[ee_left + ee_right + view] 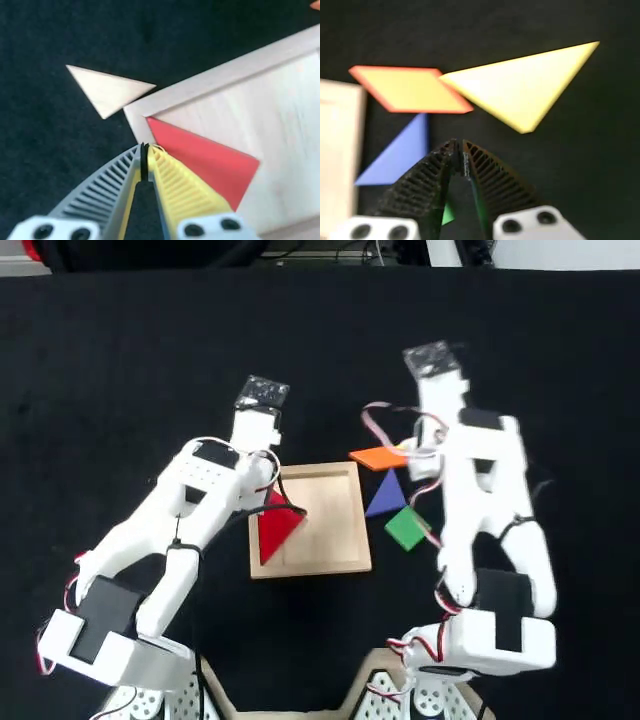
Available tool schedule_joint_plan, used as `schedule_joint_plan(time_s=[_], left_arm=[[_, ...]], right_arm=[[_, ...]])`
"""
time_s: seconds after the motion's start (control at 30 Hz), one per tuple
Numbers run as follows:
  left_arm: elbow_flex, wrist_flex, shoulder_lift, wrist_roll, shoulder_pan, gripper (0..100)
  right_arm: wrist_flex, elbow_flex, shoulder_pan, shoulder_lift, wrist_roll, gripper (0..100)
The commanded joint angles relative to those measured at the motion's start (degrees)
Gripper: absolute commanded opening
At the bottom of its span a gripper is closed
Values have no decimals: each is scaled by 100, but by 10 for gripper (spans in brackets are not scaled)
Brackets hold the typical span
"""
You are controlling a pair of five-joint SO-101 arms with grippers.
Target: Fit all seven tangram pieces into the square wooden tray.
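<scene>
**Square wooden tray (335, 535) with one tangram piece in it**

We see a black surface (120, 360) carrying everything, with the tray near its middle between the two white arms. The left arm leans in over the tray's left side; the right arm stands just beside the tray's right side, above the loose pieces.

Inside the tray lies a large red triangle (277, 533) along the left inner wall. In the left wrist view, one of its corners tucks close into a corner of the tray. The rest of the tray floor is bare wood.

A large yellow triangle (520, 87) lies flat on the surface outside the tray, one tip meeting a corner of the orange parallelogram (378, 456). That parallelogram lies just off the tray's far right corner. A pale, unpainted-looking triangle (107, 90) lies on the surface just outside the tray corner that holds the red tip. We find a blue triangle (387, 495) right of the tray, between the parallelogram and a small green square (405, 528).

The left end effector (144, 152) is pinched together with nothing in it, its tip above the tray corner at the red triangle. The right end effector (458, 150) is likewise pinched closed and empty, above the surface beside the blue triangle.
</scene>
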Motion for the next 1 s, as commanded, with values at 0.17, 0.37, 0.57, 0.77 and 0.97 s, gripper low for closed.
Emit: schedule_joint_plan(time_s=[0.17,0.37,0.57,0.77,0.97], left_arm=[[-435,1319,-949,53,-910,39],[1437,-431,-2541,475,-1059,39],[3196,-2277,-3631,484,-1279,44],[3371,-2330,-3965,492,-1736,44],[3407,-2338,-3947,492,-1745,44]], right_arm=[[1635,-2527,299,752,-730,107],[3033,-4382,404,2149,-2919,163],[3156,-5033,413,2290,-2127,162],[3182,-5209,475,2484,2576,158],[1969,-5701,615,3248,3648,21]])
